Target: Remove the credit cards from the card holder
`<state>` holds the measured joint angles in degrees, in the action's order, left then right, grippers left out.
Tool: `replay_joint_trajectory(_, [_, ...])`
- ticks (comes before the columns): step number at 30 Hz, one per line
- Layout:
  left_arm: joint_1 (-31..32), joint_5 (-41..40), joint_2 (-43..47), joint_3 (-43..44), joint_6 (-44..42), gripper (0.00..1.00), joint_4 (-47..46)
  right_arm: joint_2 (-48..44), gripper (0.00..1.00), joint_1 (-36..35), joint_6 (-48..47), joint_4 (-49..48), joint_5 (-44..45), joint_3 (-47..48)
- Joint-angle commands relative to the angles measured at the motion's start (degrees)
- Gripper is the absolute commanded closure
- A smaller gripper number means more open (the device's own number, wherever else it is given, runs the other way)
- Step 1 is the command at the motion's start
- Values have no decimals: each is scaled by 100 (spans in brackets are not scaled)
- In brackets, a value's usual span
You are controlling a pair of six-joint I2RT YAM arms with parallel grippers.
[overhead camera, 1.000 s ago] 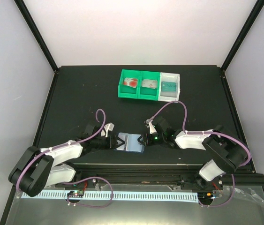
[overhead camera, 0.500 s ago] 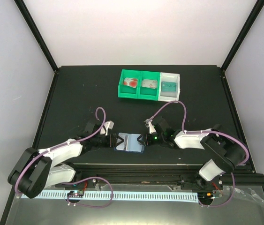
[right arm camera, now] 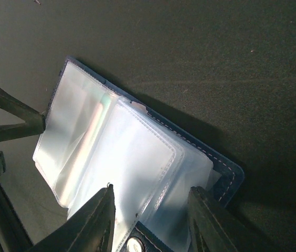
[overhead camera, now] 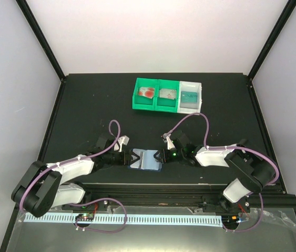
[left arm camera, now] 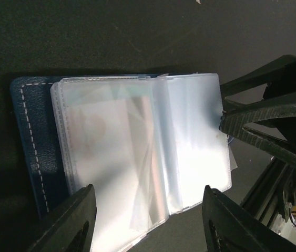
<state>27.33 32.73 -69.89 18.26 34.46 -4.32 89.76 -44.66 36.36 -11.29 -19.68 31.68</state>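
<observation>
We are poising both sets of jaws at the open holder [overhead camera: 145, 159], which is lying on the table [overhead camera: 84, 115] near our bases.
Left jaws and right jaws are gaping wide, gripping nothing, straddling its clear pockets [left arm camera: 137, 157]; three cards [overhead camera: 167, 94] are lying in the far trays [overhead camera: 145, 106].

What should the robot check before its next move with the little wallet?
1. Card holder lying open on the table: ok.
2. Left tool open: ok.
3. Right tool open: ok.
4. White card with red circles and greyish card in the green tray: ok.
5. Teal card in the white tray: ok.
6. Clear pockets all empty: cannot tell because of glare.
</observation>
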Motion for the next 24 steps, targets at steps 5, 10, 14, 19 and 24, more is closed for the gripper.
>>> replay_joint_trajectory(5, [-36, -268, 14, 54, -43, 43, 124, 60, 61, -26, -32, -101, -18, 53])
replay_joint_trajectory(10, [-37, -289, -20, 55, -47, 43, 140, 58, 61, -29, -32, -102, -22, 49])
replay_joint_trajectory(14, [-35, -320, -72, 30, -47, 43, 109, 62, 61, -29, -41, -102, -18, 49])
replay_joint_trajectory(19, [-35, -221, -143, 21, -14, 44, 16, 74, 61, -29, -33, -118, -27, 57])
replay_joint_trajectory(24, [-27, 40, -287, -54, 158, 47, -308, 76, 61, -33, -32, -133, -40, 66])
